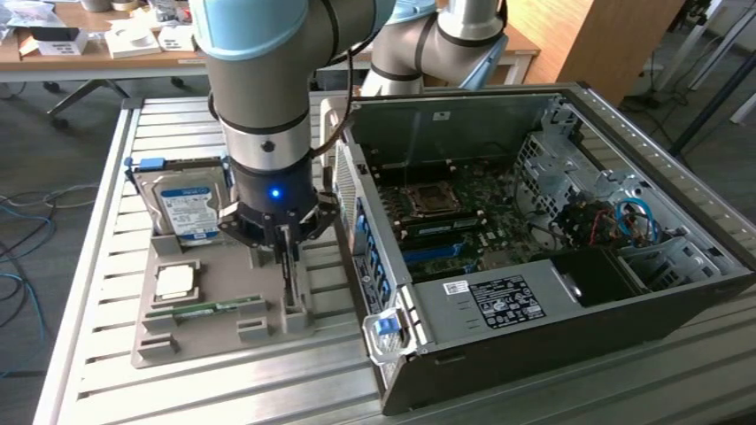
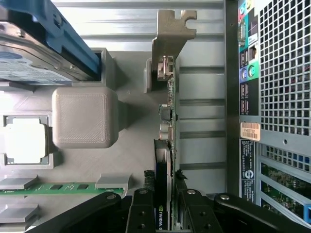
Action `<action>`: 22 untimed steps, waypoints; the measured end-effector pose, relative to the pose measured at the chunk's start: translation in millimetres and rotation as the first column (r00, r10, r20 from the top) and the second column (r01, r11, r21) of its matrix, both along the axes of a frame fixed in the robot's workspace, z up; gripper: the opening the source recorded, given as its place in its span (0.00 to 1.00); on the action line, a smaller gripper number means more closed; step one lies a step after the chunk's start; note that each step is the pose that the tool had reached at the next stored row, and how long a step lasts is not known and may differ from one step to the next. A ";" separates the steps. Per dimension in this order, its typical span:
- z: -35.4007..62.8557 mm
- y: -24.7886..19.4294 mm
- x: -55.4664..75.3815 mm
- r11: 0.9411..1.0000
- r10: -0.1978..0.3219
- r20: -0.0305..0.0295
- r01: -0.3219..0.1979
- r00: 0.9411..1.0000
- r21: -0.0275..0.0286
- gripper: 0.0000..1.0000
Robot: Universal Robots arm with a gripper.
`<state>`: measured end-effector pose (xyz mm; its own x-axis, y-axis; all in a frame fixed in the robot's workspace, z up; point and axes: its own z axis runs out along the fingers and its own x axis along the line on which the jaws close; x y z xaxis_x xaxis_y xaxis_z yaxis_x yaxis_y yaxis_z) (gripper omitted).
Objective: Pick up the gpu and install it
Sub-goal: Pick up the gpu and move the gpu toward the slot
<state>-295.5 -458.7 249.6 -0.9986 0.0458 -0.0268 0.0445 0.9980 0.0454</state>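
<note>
The slatted metal surface (image 1: 106, 390) carries everything. The biggest thing on it is the computer case (image 1: 532, 376), which takes up the side toward the exterior view's right edge. It lies on its side with the open face up. I think that is so a card can go straight down onto the board inside.

The arm (image 1: 266, 88) reaches straight down from above. It points at the grey tray (image 1: 165, 341), which lies just beside the case, toward the surface's edge at the exterior view's left. The tray has a spot for each part, likely so nothing slides and each part is easy to find.

The hard drive (image 1: 189, 208) leans up in the tray's far end.

Your task thing, the gpu (image 2: 167, 121), stands on its thin edge in a slot at the side of the tray next to the case. Its metal bracket (image 2: 171, 26) sticks out at one end. I think it stands on edge so you can take it from above by its two flat sides.

The jaws sit one on each flat side of the gpu and look closed on it. The card is not yet lifted out of its slot.

The square chip (image 1: 177, 282) and the green memory stick (image 1: 212, 308) lie flat toward the tray's near end, apart from the jaws.
</note>
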 end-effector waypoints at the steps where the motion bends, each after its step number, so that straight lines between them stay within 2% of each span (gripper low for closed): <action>1: 3.5 0.0 0.0 1.000 0.001 0.000 -0.001 1.000 0.000 0.26; 22: 93.6 0.0 0.0 1.000 0.016 0.000 -0.016 1.000 0.000 0.26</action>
<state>-295.5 -458.7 343.2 -0.9992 0.0302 -0.0268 0.0290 0.9985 0.0455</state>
